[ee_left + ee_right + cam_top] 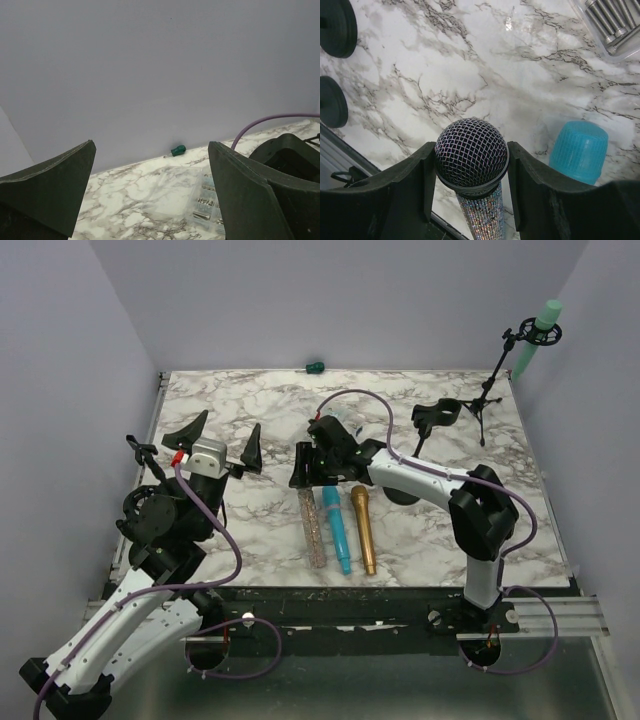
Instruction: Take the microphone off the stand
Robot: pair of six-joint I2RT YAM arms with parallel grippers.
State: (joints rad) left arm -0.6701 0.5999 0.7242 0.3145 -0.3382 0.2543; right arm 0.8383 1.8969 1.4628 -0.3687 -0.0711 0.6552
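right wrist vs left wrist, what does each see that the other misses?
Right wrist only: glitter microphone gripped at its mesh head by the right jaws, blue microphone head, two black discs. Left wrist only: green screwdriver, purple cable, open left jaws. Both: marble table, probably the same clear packet of bolts.

Reading the overhead view as a dial, the marble table [250, 405] from 10 to 12 o'clock lay open, with only a green screwdriver [314, 367] at its far edge. At 2 o'clock a tripod stand [487, 395] bearing a mint-green microphone [538, 338] and a shorter clip stand [437, 416] crowded the corner. At 6 o'clock a glitter microphone [313, 530], a blue microphone [338, 530] and a gold microphone [363, 530] lay side by side, and the right arm [420, 478] reached across from 4 o'clock.
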